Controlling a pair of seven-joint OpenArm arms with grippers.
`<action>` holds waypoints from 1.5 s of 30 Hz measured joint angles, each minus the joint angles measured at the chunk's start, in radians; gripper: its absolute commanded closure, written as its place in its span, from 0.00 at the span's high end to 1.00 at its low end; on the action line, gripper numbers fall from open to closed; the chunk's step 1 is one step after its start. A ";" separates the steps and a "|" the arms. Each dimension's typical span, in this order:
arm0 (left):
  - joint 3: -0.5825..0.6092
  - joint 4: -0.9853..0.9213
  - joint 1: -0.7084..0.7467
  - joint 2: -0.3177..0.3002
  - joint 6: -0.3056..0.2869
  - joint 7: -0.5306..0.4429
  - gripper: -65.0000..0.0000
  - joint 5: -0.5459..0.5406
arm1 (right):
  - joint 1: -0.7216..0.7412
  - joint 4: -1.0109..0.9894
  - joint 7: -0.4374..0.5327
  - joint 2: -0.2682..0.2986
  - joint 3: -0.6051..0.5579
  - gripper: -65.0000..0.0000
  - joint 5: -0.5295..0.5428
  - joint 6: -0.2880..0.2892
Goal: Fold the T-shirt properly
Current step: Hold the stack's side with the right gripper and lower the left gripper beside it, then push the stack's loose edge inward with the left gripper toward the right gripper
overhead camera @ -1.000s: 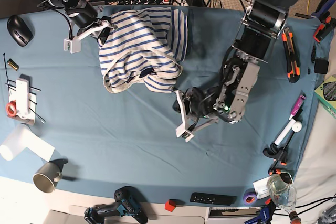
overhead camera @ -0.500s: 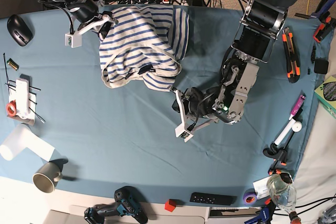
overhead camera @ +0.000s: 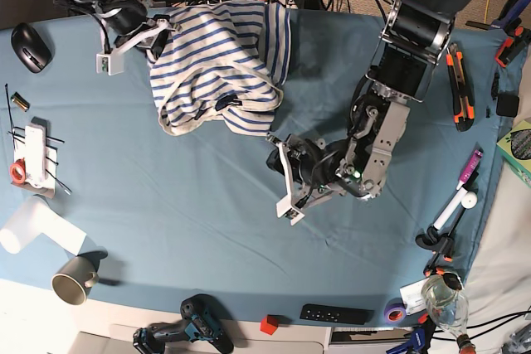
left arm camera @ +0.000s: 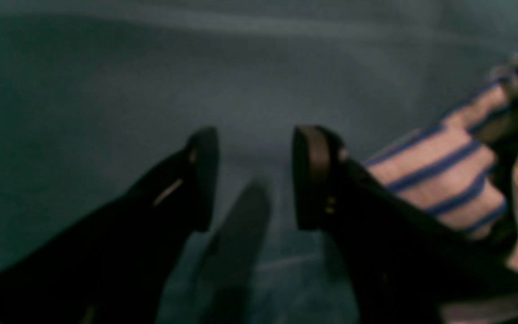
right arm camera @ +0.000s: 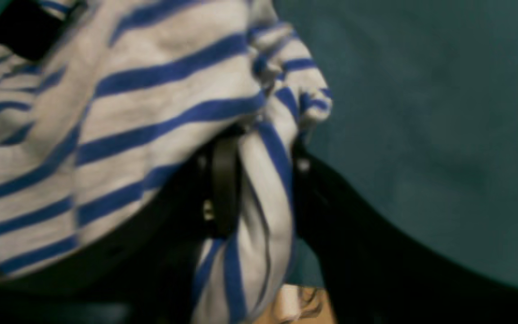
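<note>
T-shirt point(overhead camera: 217, 64): striped, bunched in a heap just left of the table's centre, near its back edge. Not flat, no clean fold seen; sleeves/hem not distinguishable. Dark label patch shows mid-heap. Bottom edge hangs in loose loops toward centre.

Right gripper point(right arm camera: 256, 180): clenched on a pinch of shirt fabric; a striped roll sits between the 2 fingers in the wrist view. In base view it sits at the heap's top-left corner, by the back edge.

Left gripper point(left arm camera: 254, 177): released, fingers apart w/ nothing between, only blue cloth below. Shirt edge lies just beside its right-hand finger in the wrist view, not touching as far as I can tell. In base view it sits mid-table, near the heap's lower-right tip.

Progress, est.: early. 0 folds done. Left to do: spread shirt flat, square it, fold sleeves in, fold body. 1 corner held, 2nd grasp point not yet taken.

Surrounds: mouse point(overhead camera: 31, 46), mug point(overhead camera: 75, 278), drill point(overhead camera: 184, 333), misc tools along the rims, all well apart from the shirt.
</note>
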 measured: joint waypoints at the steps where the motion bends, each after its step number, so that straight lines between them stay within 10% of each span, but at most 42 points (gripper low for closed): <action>1: 0.000 0.000 -0.006 0.000 0.000 0.002 0.43 -0.001 | -0.003 0.037 -0.003 0.000 0.000 0.35 -0.010 0.002; 11: 0.000 0.066 -0.011 -0.003 0.000 0.066 0.41 -0.031 | -0.056 0.253 0.018 0.002 0.028 0.35 -0.148 0.002; 15: -0.001 0.102 -0.011 -0.003 -0.079 0.142 0.22 -0.138 | -0.052 0.254 0.039 0.008 0.049 0.34 -0.142 0.000; 18: -0.001 0.131 -0.006 -0.005 -0.156 0.188 0.00 -0.284 | -0.053 0.254 0.039 0.008 0.049 0.02 -0.132 -0.002; 24: -0.001 0.208 0.083 -0.002 -0.340 0.350 0.00 -0.722 | -0.029 0.254 0.047 0.008 0.051 0.00 -0.020 -0.006; 28: -0.001 0.219 0.175 -0.002 -0.360 0.371 0.00 -0.942 | -0.032 0.254 0.066 0.011 0.032 0.00 -0.029 -0.007; 42: -0.001 0.220 0.393 -0.003 -0.360 0.370 0.00 -0.933 | 0.094 -0.132 0.078 0.013 -0.105 0.00 -0.034 -0.021; 45: -0.001 0.220 0.407 -0.001 -0.360 0.317 0.00 -0.710 | 0.116 -0.174 0.088 0.014 -0.106 0.00 -0.063 -0.008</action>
